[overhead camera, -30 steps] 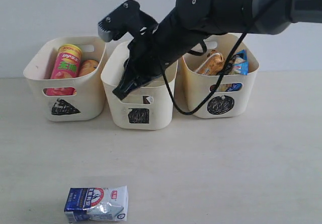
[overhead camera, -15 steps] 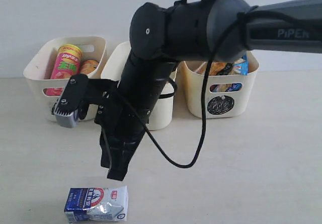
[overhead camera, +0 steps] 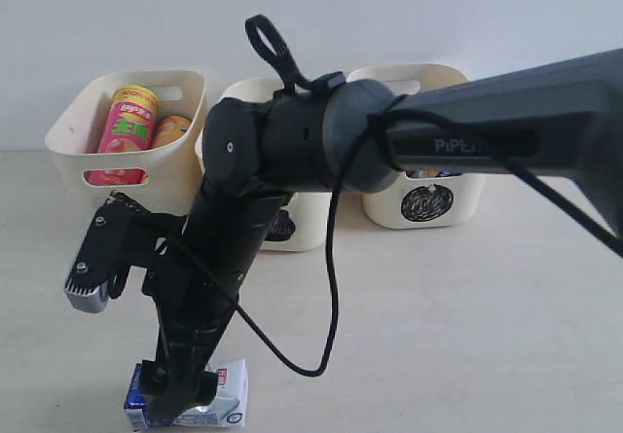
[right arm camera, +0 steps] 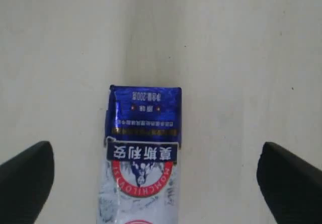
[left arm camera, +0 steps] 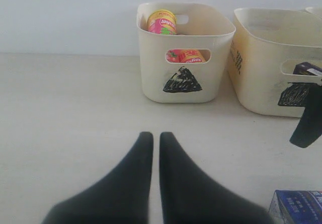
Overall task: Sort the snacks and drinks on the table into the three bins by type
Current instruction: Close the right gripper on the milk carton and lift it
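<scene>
The blue-and-white milk pouch lies flat on the table at the front left. My right gripper hangs over it, open wide, one finger on each side of the pouch and neither touching it. In the exterior view the right arm reaches across, its gripper down at the pouch. My left gripper is shut and empty, low over bare table, facing the triangle bin. The pink-red chip tube stands in that bin. A purple carton shows through the square bin's handle.
The circle bin stands at the back right, its contents hidden by the arm. The square bin is mostly behind the arm. A second tube leans beside the pink one. A cable loops off the right arm.
The right arm swung from above the square bin down to the front left, over the milk pouch, and its jaws opened. The left gripper stayed shut.
</scene>
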`<act>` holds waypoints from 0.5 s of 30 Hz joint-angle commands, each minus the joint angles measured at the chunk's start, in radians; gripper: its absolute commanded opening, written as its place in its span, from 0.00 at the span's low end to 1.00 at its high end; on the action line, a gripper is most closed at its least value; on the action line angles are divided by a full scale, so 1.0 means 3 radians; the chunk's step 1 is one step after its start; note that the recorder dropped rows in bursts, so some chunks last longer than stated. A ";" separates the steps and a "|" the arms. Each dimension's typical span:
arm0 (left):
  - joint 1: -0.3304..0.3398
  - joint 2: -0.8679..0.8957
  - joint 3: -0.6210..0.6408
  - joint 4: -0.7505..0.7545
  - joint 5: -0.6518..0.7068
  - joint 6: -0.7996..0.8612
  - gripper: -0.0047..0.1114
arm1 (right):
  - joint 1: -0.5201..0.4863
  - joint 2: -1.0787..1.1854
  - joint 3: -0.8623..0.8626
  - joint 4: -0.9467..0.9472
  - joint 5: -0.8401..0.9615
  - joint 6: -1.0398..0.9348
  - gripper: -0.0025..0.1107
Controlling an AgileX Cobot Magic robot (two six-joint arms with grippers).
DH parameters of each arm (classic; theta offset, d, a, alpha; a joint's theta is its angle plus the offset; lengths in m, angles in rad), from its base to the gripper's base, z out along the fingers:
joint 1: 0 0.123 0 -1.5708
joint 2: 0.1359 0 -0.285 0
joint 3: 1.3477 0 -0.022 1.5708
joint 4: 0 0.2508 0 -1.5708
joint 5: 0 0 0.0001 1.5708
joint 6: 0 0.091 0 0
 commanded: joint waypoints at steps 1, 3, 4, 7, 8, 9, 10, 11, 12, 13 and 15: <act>0.0004 -0.0011 0.0013 -0.0036 -0.0021 -0.0018 0.08 | 0.0007 0.0085 -0.0013 -0.0041 -0.0103 -0.0001 0.91; 0.0004 -0.0011 0.0013 -0.0036 -0.0021 -0.0018 0.08 | 0.0007 0.0135 -0.0013 -0.0068 -0.0161 0.0018 0.91; 0.0004 -0.0011 0.0013 -0.0036 -0.0021 -0.0018 0.08 | 0.0007 0.0155 -0.0013 -0.0068 -0.0168 0.0018 0.91; 0.0004 -0.0011 0.0013 -0.0036 -0.0021 -0.0018 0.08 | 0.0007 0.0234 -0.0013 -0.0077 -0.0207 0.0018 0.91; 0.0004 -0.0011 0.0013 -0.0036 -0.0021 -0.0018 0.08 | 0.0007 0.0249 -0.0013 -0.0077 -0.0214 0.0018 0.91; 0.0004 -0.0011 0.0013 -0.0036 -0.0021 -0.0018 0.08 | 0.0007 0.0267 -0.0013 -0.0084 -0.0222 0.0018 0.91; 0.0004 -0.0011 0.0013 -0.0036 -0.0021 -0.0018 0.08 | 0.0007 0.0281 -0.0013 -0.0074 -0.0229 0.0018 0.91; 0.0004 -0.0011 0.0013 -0.0036 -0.0021 -0.0018 0.08 | 0.0007 0.0301 -0.0013 -0.0081 -0.0237 0.0018 0.91; 0.0004 -0.0011 0.0013 -0.0036 -0.0021 -0.0018 0.08 | 0.0007 0.0315 -0.0013 -0.0081 -0.0237 0.0018 0.91; 0.0004 -0.0011 0.0013 -0.0036 -0.0021 -0.0018 0.08 | 0.0007 0.0333 -0.0013 -0.0088 -0.0237 0.0018 0.91; 0.0004 -0.0011 0.0013 -0.0036 -0.0021 -0.0018 0.08 | 0.0007 0.0362 -0.0013 -0.0117 -0.0237 0.0018 0.91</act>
